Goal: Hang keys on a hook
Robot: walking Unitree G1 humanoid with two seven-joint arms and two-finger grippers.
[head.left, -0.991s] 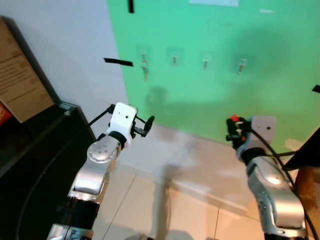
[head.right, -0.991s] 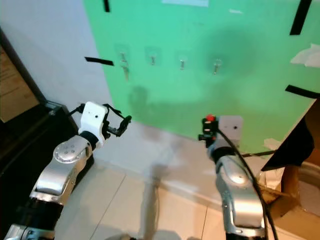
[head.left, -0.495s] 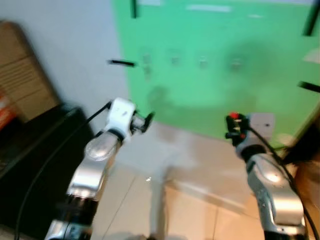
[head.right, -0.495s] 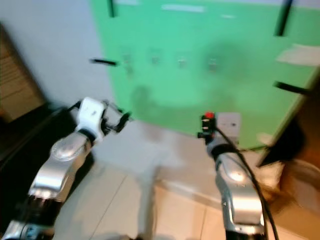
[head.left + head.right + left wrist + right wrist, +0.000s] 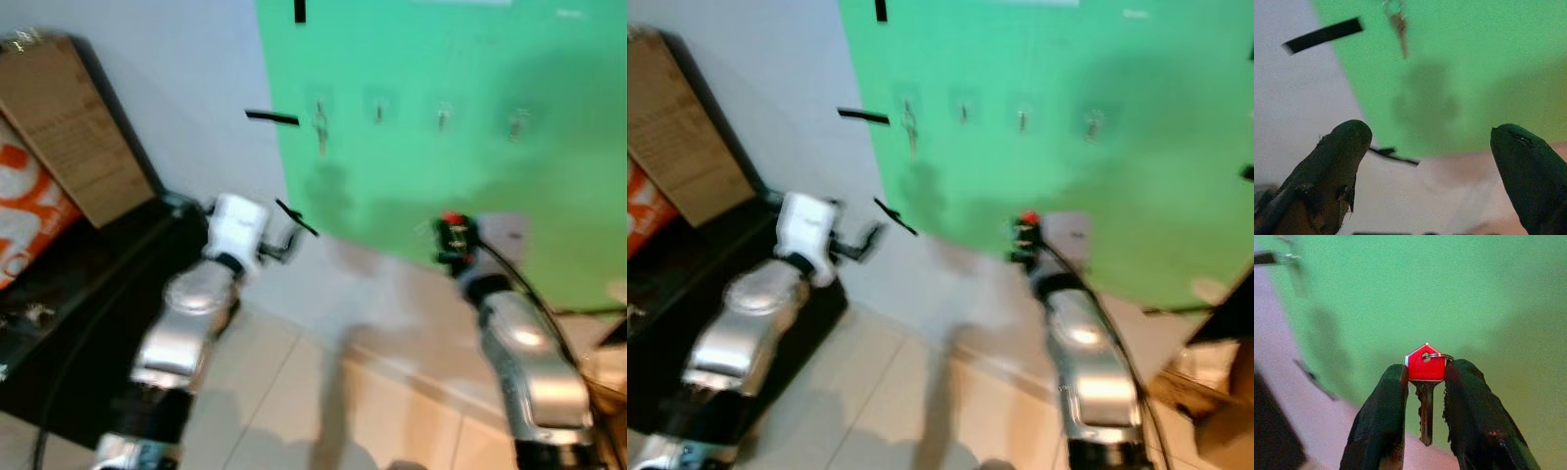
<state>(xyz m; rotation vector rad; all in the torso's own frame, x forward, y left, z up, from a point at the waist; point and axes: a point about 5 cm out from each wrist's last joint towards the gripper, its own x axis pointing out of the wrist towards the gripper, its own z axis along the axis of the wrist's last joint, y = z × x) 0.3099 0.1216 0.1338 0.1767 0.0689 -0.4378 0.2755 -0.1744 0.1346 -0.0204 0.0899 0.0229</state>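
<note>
Green wall board (image 5: 460, 186) fills the background ahead of both arms, with pale wall to its left and tiled floor below. Largest nearby items are one cardboard box (image 5: 69, 127) on a dark cabinet (image 5: 59, 323), both off to the outer side of the left end effector (image 5: 1430, 161). That end effector hangs idle with its two fingers spread wide and nothing between them.

The right end effector (image 5: 1424, 382) is closed on the red-headed key (image 5: 1425, 369), blade pointing down, ring (image 5: 1442, 355) sticking out beside the head.

Four hooks (image 5: 444, 116) sit in a row above and ahead of it; the one furthest to the left already carries a key (image 5: 1399, 24), so three look free. One key is in the grip, one hung.

To do this well, I judge the arm should rise to a free hook, present the ring rather than the head, and let go only once the ring is over the prong. The head views are blurred, so fine aim is uncertain.
</note>
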